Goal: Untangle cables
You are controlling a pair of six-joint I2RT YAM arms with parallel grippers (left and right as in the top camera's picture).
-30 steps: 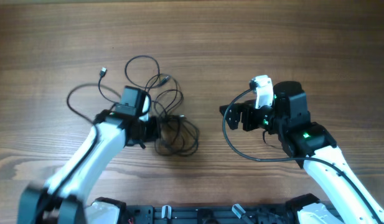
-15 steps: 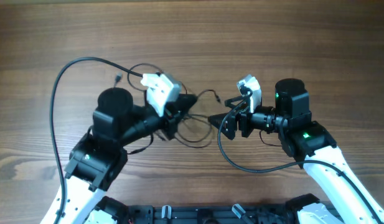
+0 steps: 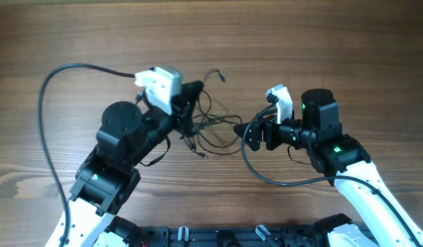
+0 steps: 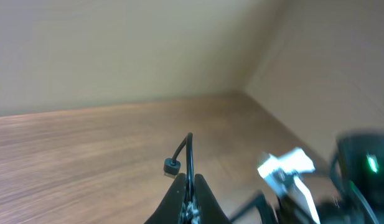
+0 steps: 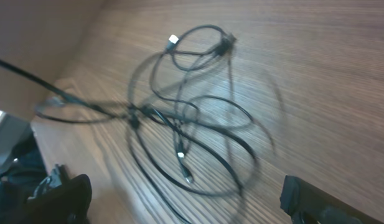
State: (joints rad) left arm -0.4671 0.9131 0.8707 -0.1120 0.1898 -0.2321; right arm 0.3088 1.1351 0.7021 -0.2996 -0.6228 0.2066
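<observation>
**L tool pinched on the cable bunch, R tool wide open beside it**

We see a wooden bench (image 3: 348, 41) filling the overhead view, w/ both arms coming in from the near edge. The left arm (image 3: 118, 137) angles up & inward. The right arm (image 3: 338, 151) points left toward the centre.

The left tool (image 3: 192, 92) is closed tight. In the left wrist view its fingers (image 4: 173, 199) meet on one thin black strand, which rises straight out of the pinch.

The right tool (image 3: 249, 135) has its jaws spread fully apart w/ nothing between them. In the right wrist view its tips sit at the bottom corners, and the loops lie ahead of them, apart from both.

The cables (image 3: 211, 127) are thin, black & tangled in loose overlapping loops. They sit near mid-bench, between the two tools, and the bunch runs from the left tool toward the right one. We can't tell how much of it rests on the bench, since the right wrist view is blurred.

One plug end (image 3: 221, 77) sticks out beyond the left tool, and a second plug end (image 3: 203, 156) trails at the bunch's near side.
</observation>
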